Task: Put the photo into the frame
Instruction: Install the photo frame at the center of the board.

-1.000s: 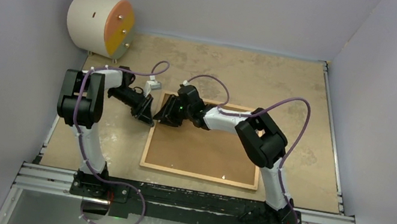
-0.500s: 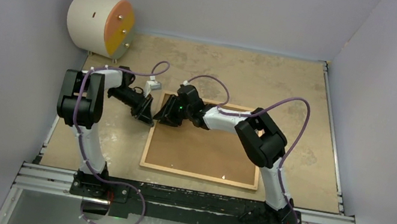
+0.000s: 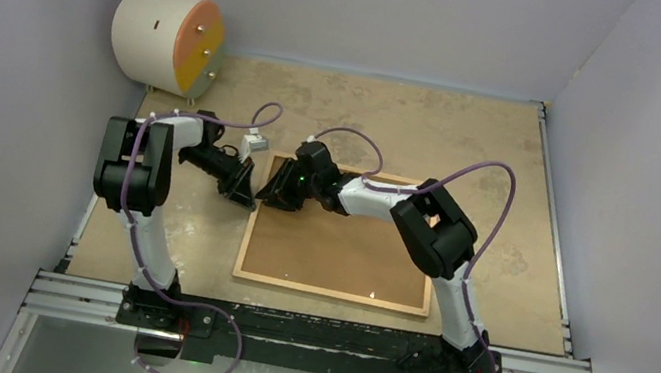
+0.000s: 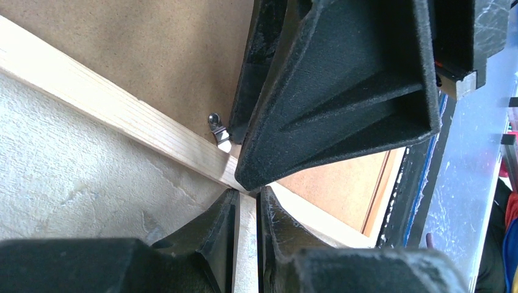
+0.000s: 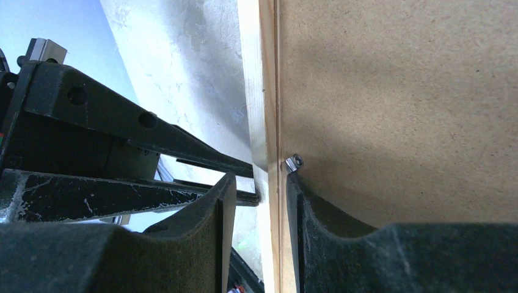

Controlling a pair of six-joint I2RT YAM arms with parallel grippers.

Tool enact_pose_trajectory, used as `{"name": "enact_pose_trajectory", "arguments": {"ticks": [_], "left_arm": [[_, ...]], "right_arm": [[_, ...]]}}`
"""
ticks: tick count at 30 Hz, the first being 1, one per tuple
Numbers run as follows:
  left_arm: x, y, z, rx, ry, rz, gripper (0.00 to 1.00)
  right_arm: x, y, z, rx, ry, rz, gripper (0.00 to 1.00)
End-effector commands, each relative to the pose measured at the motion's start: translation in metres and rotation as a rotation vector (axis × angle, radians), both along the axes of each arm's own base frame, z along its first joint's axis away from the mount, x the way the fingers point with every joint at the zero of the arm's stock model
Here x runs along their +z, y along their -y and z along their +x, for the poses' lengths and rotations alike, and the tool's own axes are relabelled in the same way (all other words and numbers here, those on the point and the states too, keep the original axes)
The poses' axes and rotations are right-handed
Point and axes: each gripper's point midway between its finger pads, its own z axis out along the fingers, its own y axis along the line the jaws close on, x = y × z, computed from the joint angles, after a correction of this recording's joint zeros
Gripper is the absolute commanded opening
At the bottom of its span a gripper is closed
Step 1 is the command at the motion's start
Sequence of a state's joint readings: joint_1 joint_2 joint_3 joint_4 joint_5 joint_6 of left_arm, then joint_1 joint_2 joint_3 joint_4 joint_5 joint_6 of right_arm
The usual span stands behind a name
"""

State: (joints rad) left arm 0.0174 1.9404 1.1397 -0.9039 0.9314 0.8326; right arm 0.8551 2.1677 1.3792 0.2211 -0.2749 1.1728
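Observation:
The frame [image 3: 329, 293], thin light wood, lies face down on the table with the brown fibreboard backing sheet [image 3: 346, 250] filling it. The photo is out of view. My left gripper [image 3: 242, 194] is at the frame's left rail near the far corner; in the left wrist view [image 4: 247, 195] its fingers are nearly shut, their tips against that rail's outer side. My right gripper [image 3: 276, 198] hovers just inside the same corner. In the right wrist view [image 5: 259, 180] it is open and straddles the rail [image 5: 256, 73]: one finger lies on the backing by a metal tab [image 5: 295, 162], the other stands clear outside.
A white drum with an orange face [image 3: 169, 38] stands at the far left corner. Grey walls close in the table on three sides. The arms' mounting rail [image 3: 312, 331] runs along the near edge. The two grippers are almost touching each other.

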Motion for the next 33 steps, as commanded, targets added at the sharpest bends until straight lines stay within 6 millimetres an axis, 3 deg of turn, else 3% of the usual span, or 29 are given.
{"name": "enact_pose_trajectory", "arguments": {"ticks": [1,16,19,22,29,33], "left_arm": [[-0.018,-0.005,-0.007,-0.078,0.057,0.052,0.08],[-0.018,-0.007,-0.007,-0.096,0.081,0.067,0.08],[-0.017,-0.008,-0.006,-0.097,0.086,0.072,0.08],[-0.012,-0.008,-0.005,-0.103,0.092,0.072,0.08],[0.014,-0.016,0.011,-0.066,0.131,0.039,0.08],[0.011,-0.022,0.014,-0.073,0.148,0.079,0.09]], "right_arm": [[-0.016,-0.008,0.021,-0.096,0.042,0.003,0.38],[-0.005,-0.009,0.033,-0.268,-0.029,0.109,0.37],[0.004,-0.008,0.025,-0.241,-0.042,0.123,0.36],[0.027,-0.003,0.023,-0.231,-0.025,0.151,0.37],[0.067,0.032,0.043,-0.214,0.093,0.118,0.43],[0.075,0.08,0.063,-0.252,0.159,0.036,0.5]]}}
